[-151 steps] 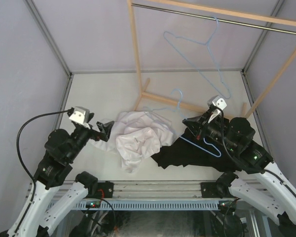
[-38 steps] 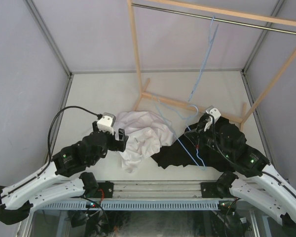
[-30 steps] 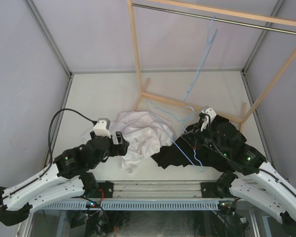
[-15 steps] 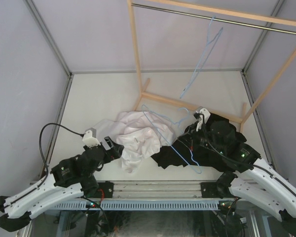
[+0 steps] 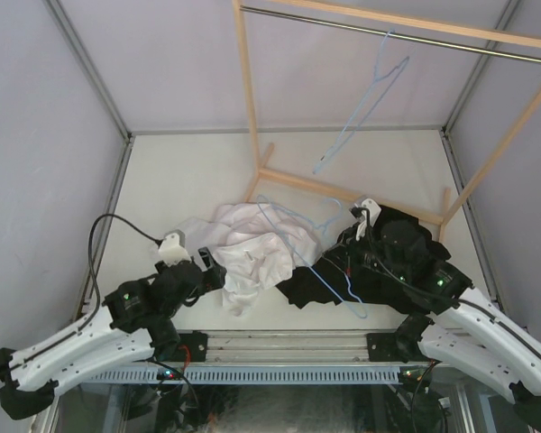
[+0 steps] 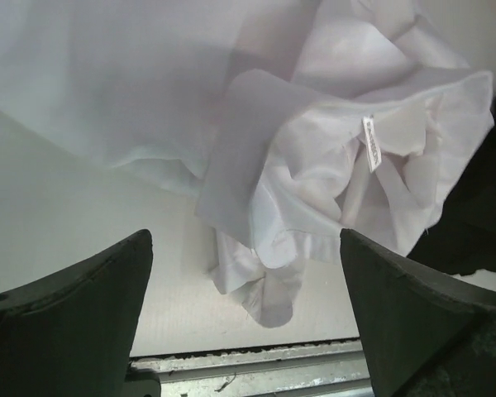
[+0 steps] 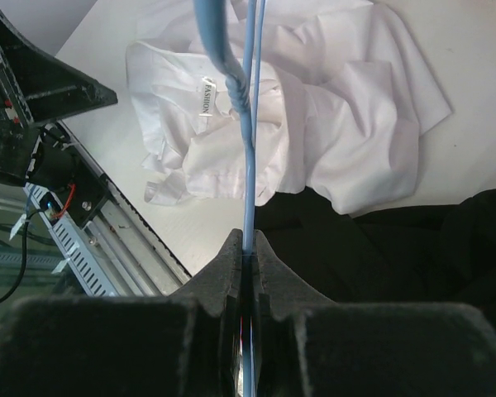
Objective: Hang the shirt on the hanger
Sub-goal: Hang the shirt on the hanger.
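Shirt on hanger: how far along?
Done: right gripper is shut on the blue hanger, held above the shirt. In hand: left gripper open over the shirt's edge, gripping nothing. Left: shirt lies crumpled on the table, not on the hanger.

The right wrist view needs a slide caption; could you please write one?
Right tool shut on a blue hanger above the crumpled white shirt and black garment.

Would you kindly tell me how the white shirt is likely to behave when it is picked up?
Probably floppy: the shirt lies crumpled in soft folds, so it should sag and drape from a single pinch. Likely light too, since the fabric looks thin.
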Controlling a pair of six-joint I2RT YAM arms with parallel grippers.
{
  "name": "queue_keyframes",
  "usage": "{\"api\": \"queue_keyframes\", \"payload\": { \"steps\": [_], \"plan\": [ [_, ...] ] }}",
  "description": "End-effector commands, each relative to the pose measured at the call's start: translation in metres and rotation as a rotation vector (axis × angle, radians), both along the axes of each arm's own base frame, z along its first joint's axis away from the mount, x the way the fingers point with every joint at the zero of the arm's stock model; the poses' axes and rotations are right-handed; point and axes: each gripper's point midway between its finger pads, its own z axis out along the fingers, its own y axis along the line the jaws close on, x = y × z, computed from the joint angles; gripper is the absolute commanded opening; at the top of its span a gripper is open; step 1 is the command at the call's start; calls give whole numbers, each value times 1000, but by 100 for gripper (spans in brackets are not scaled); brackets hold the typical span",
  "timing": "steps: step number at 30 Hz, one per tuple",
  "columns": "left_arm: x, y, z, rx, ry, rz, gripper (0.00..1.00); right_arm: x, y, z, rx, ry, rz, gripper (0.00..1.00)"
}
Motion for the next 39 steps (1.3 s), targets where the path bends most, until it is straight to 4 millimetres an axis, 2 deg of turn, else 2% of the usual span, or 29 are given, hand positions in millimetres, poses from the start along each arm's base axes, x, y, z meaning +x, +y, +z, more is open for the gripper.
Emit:
{"api": "queue_keyframes", "payload": {
  "steps": [1,3,5,7,10,12,18,22,31,35,39],
  "plan": [
    [12,21,25,118,9,147,88,4,10,14,58,-29,14,0],
    [16,13,26,147,8,111,77,4,11,14,59,-27,17,0],
    [19,11,25,173,5,103,76,4,11,13,57,-24,17,0],
    [22,8,22,202,-3,71,79,4,10,12,53,-23,16,0],
    [24,16,18,230,-21,94,90,3,9,12,52,-21,14,0],
    [26,20,14,234,-49,106,89,3,9,12,54,-22,15,0],
    [38,10,23,148,-161,80,66,3,12,12,58,-18,23,0],
    [42,5,19,145,-165,65,56,3,13,10,55,-14,23,0],
    [51,-10,-5,173,-134,1,43,1,12,8,50,-12,21,0],
    [53,-9,-18,197,-117,3,35,0,11,7,49,-10,22,0],
    [52,-13,-29,203,-93,-13,32,-1,12,6,51,-8,24,0]
  ]
}}
